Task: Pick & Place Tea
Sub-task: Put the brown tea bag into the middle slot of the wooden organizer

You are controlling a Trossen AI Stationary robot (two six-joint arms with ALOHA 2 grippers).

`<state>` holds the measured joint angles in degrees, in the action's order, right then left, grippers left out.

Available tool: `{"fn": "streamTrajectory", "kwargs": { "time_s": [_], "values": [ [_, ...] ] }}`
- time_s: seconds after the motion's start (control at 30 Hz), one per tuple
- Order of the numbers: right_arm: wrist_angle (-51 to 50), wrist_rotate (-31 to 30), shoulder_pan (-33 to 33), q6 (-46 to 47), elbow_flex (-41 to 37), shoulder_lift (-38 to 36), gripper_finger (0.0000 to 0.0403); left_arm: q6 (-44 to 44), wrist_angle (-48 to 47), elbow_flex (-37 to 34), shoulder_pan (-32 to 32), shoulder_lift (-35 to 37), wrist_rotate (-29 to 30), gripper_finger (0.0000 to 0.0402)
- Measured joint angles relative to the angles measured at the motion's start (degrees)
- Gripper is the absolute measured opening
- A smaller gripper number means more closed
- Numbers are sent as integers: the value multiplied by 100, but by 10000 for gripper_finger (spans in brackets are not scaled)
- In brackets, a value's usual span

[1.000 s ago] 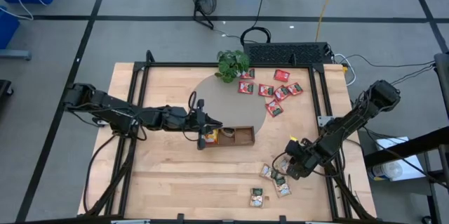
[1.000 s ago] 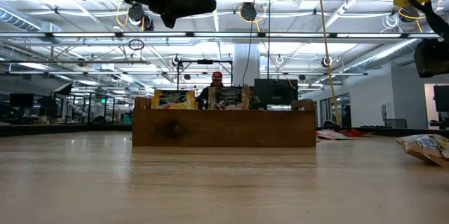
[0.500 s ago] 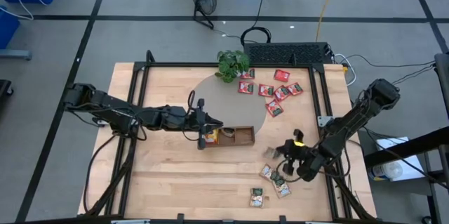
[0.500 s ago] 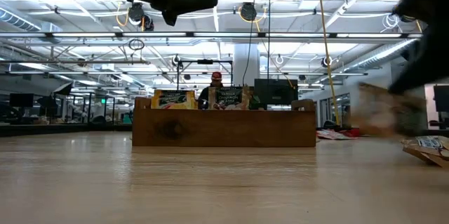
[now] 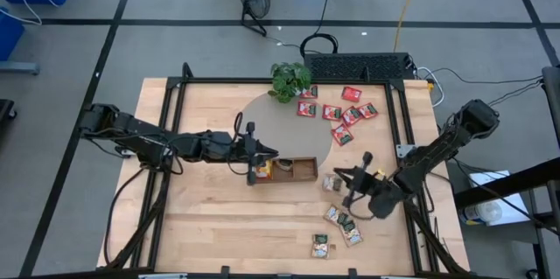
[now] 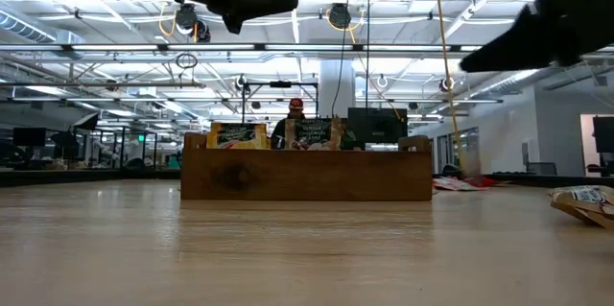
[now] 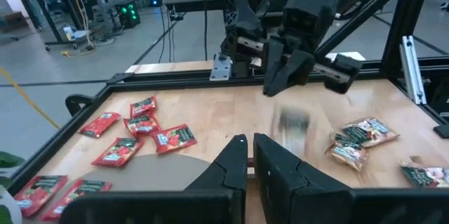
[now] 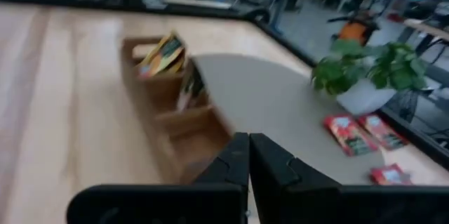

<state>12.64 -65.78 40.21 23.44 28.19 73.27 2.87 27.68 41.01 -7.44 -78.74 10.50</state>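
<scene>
While our right gripper point(image 5: 337, 179), clenched on nothing above one pale beige tea packet point(image 5: 331, 182), hangs right of the compartmented wooden tray point(image 5: 304, 169), our left gripper point(image 5: 262, 164) sits shut and empty at the tray's left end beside filed packets point(image 6: 236, 135).

7 red packets point(image 5: 341, 115), 1 tray point(image 5: 305, 169)

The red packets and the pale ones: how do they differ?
The red packets lie at the table's far side, by the plant, some on the grey mat; the pale packets lie on bare wood at the near edge. The red group has more packets than the pale one. Both are small flat squares outside the tray.
</scene>
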Motion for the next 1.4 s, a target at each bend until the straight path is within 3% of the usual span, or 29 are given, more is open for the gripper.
{"fn": "streamTrajectory", "kwargs": {
  "time_s": [0.13,0.2,0.33,0.47,0.57,0.7,0.77,0.83,0.93,1.2,1.4],
  "values": [
    [2475,801,-659,-1371,-428,522,0,275,7,0,35,0,0,33],
    [3183,1317,-926,-1869,-454,827,0,435,7,0,43,0,0,33],
    [3417,1545,-1089,-2465,-383,1034,1,453,5,0,39,0,0,33],
    [3347,2449,-1080,-2861,-379,886,27,447,-3,0,41,0,2,33],
    [2175,2751,-1061,-2381,-51,558,78,444,-43,0,41,0,2,33],
    [-1604,3194,-1217,-513,1118,512,172,436,-55,0,40,0,2,33],
    [-2901,3603,-1397,283,1530,765,216,435,-55,0,41,0,2,33],
    [-3456,4030,-1524,730,1634,1054,251,436,-54,0,41,0,2,33],
    [-3452,4715,-1626,1050,1620,1403,285,436,-53,0,41,0,2,33],
    [-3448,5503,-1856,1401,1602,2218,285,433,-52,0,41,0,5,33],
    [-3642,5736,-1933,1353,1596,2345,213,411,-93,0,46,0,5,33]
  ]
}}
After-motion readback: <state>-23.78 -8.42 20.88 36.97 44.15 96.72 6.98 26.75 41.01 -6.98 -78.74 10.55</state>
